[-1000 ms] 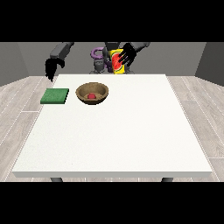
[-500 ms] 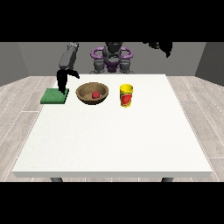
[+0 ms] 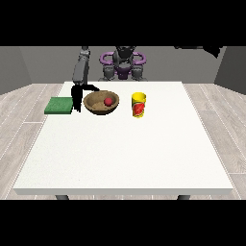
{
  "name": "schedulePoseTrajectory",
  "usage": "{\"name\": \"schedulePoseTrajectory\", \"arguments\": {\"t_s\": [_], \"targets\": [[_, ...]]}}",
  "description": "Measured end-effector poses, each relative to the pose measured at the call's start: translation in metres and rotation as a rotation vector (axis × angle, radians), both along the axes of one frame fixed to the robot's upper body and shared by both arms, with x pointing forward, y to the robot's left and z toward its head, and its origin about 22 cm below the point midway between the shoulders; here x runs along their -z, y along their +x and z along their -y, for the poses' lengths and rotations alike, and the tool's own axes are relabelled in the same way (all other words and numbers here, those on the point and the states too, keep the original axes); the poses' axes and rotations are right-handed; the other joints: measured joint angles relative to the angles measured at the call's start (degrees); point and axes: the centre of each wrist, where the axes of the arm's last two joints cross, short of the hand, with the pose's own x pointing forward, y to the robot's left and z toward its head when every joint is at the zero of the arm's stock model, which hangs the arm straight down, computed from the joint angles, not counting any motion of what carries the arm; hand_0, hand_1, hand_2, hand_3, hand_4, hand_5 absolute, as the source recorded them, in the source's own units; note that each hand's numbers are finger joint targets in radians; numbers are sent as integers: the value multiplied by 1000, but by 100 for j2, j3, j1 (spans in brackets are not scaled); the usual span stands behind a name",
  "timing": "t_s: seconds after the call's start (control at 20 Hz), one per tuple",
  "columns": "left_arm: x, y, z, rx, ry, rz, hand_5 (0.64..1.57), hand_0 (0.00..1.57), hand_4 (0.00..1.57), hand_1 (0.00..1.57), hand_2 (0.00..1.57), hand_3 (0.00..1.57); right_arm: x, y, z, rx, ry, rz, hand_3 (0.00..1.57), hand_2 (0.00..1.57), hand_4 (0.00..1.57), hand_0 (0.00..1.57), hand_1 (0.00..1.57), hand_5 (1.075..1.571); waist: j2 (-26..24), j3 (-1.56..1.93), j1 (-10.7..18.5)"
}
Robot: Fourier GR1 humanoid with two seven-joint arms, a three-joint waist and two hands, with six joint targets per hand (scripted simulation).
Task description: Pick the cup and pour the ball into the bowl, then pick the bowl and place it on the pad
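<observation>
Hand at view's left between pad and bowl, finger state unclear; cup beside bowl

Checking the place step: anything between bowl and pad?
Nothing on the table between them. The bowl, ball inside, sits just right of the green pad. Only the hand at the view's left hangs over that gap. The cup stands on the bowl's other side.

1 bowl, 1 ball, 1 cup, 1 pad
</observation>
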Motion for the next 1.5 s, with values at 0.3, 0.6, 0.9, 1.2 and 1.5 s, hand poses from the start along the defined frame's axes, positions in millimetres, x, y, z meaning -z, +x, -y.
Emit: {"name": "schedulePoseTrajectory", "arguments": {"t_s": [0.3, 0.6, 0.9, 1.2, 1.5], "targets": [[-13, -13, -43, -13, -10, 18, 1503, 0, 245, 0, 0, 0, 9, 13, 0, -13, -7, -11, 0, 0, 0, 0, 0, 1570, 151, 6, -87], [-26, -25, -71, -35, -11, 38, 1502, 0, 237, 0, 0, 0, 17, 22, -14, -22, -17, 25, 0, 0, 0, 0, 0, 1564, 168, -54, -191], [-34, -30, -84, -37, -20, 57, 1525, 0, 299, 0, 0, 0, 20, 26, -28, 39, 3, 13, 1571, 1571, 1012, 1571, 1571, 1430, 187, -141, -189], [-41, -34, -91, -35, -31, 88, 1569, 0, 624, 0, 0, 0, 22, 17, -14, 118, -87, -5, 1571, 1571, 1077, 1571, 1571, 1485, 284, -229, -68], [-34, -34, -105, -47, -39, 51, 1569, 0, 721, 0, 0, 0, 9, 22, 0, 155, -109, -132, 1571, 1571, 1061, 1571, 1571, 1527, 142, -152, -105]]}}
